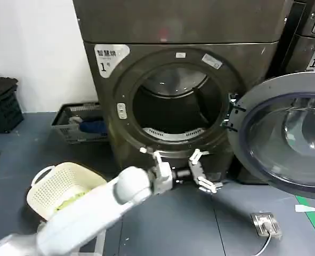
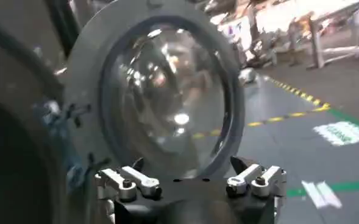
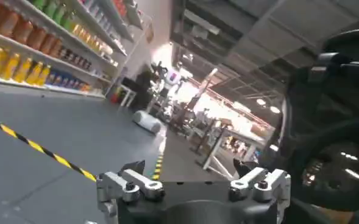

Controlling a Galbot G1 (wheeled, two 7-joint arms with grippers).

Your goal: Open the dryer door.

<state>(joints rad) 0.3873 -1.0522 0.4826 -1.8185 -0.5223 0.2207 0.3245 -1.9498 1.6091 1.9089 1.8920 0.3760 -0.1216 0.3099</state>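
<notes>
Dryer door [image 1: 285, 133] swung open; left pincer [image 1: 202, 170] empty, fingers spread, below drum.

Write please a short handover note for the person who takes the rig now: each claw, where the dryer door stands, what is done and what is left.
Left claw: open, empty, low in front of the drum opening, touching nothing.
Right claw: open, empty, facing the room and shelves, away from the machine.
Dryer door: swung wide open to the right on its hinge, glass facing outward; the drum opening is fully exposed.
Done: the door is open.
Left: probably to move the green laundry from the basket into the drum.
</notes>
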